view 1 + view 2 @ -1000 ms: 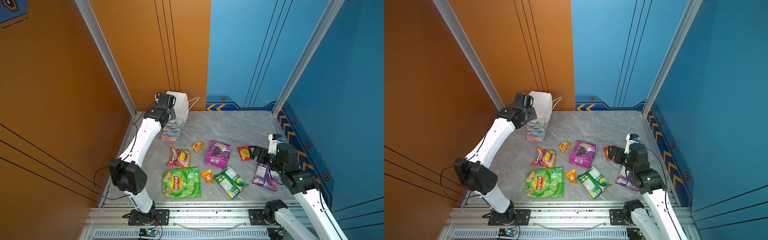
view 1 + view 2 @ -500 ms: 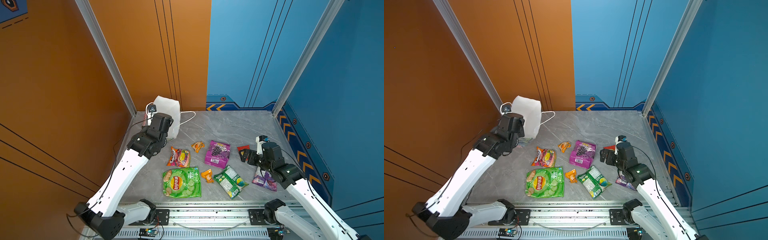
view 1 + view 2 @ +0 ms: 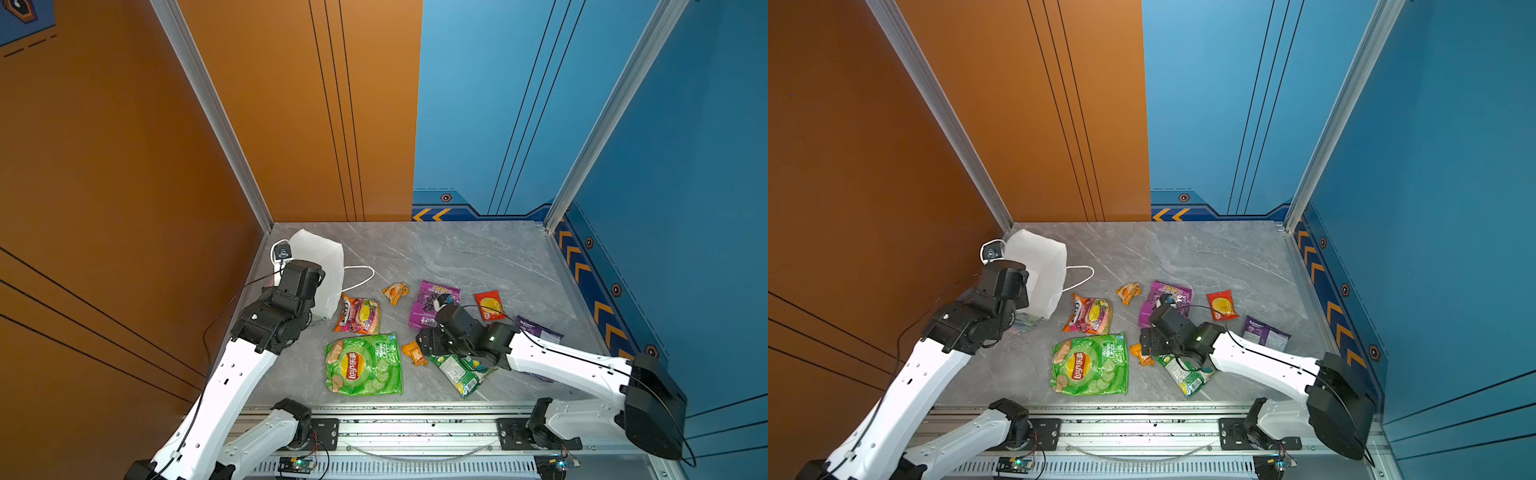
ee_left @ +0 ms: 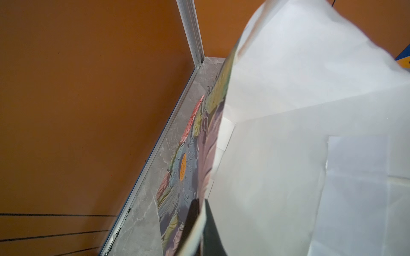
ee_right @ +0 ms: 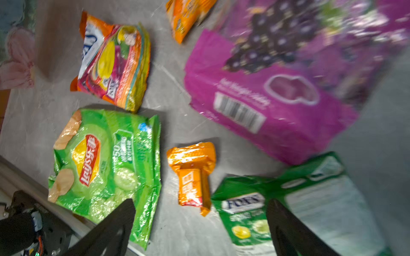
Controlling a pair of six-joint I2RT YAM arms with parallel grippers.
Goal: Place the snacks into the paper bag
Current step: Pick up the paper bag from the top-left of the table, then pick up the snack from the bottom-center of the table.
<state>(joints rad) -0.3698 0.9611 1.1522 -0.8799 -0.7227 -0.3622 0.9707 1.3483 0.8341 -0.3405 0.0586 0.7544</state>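
Front rail (image 3: 415, 419): nearest edge. The table (image 3: 457, 257) ends just short of it, so we judge there's little room for a low approach from this side.
Lay's bag (image 3: 363, 365): biggest snack, near the rail. We judge it light, air-puffed, slick foil w/ crushable contents. Pinch a crimped end seam, not the belly.
Near orange pkt (image 5: 192, 172): small and crumpled, just beside both the Lay's bag and the green Fox's pkt (image 5: 277, 210). Prob. light and soft, and its folds give purchase.
Right gripper (image 5: 200, 200): jaws wide apart and empty, held above the near orange pkt.
Green Fox's pkt: partly under the right arm in both top views. Slippery film, so we'd take it by a short edge.
Multicoloured pkt (image 3: 358, 314): near the bag's base. Shiny and floppy.
Magenta grape pouch (image 3: 428, 303): wide, flat, limp. Grip at a side seam, or it sags.
Purple pkt (image 3: 540, 330), red pkt (image 3: 489, 304): toward the blue wall (image 3: 685, 208), well apart from the bag.
Far orange pkt (image 3: 395, 293): lies btwn the multicoloured pkt and the magenta pouch.
Paper bag (image 3: 322, 270): far corner by the orange wall (image 3: 124, 166). Mouth open, white inside showing, no snack seen in it. Stiffish paper but light, so we expect it to tip easily.
Cord handle (image 3: 372, 275): lies on the table toward the snacks. Snag risk.
Left gripper (image 4: 200, 221): clamped on the bag's wall, one finger on the floral outside, one inside.
Open room: the far table is bare, and we judge the route to the mouth clearest from above.
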